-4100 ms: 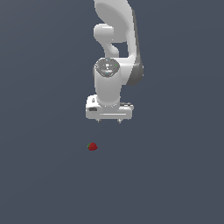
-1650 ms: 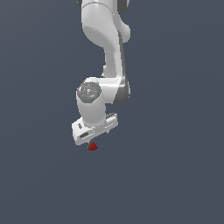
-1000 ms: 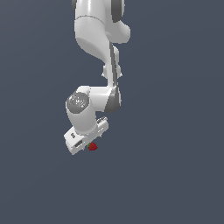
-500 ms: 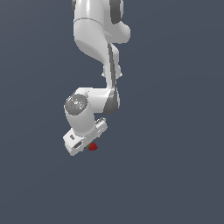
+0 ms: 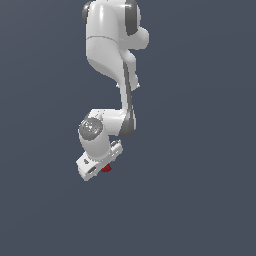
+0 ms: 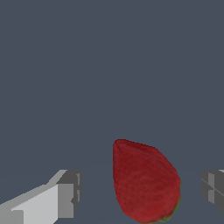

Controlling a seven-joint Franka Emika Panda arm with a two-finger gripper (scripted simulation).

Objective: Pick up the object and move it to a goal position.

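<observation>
Hovering low over the plain dark surface (image 5: 200, 150), the gripper (image 5: 96, 169) sits directly above the object (image 5: 106, 169), of which only a small red sliver shows past the white hand in the exterior view. The wrist view gives the clearer account: the object (image 6: 144, 181), a dark red strawberry-shaped lump with a trace of green at one end, lies between the two fingertips (image 6: 65, 199), one pale grey pad to one side of it and the edge of the other pad at the far side of the picture. The jaws stand wide apart, with clear dark surface showing between the strawberry and each pad, so nothing is held. The fruit lies nearer the pad at the picture's far edge than the other, not quite centred in the gap.

As for progress, the approach looks finished or nearly so: the hand is aligned over the object and the fingers straddle it. The grasp itself is not yet made, and the lift and the carry to the goal are both still to come. No goal marker shows in either view, so where the object must end up cannot be told. Whether the fingertips have reached the surface cannot be judged either.
</observation>
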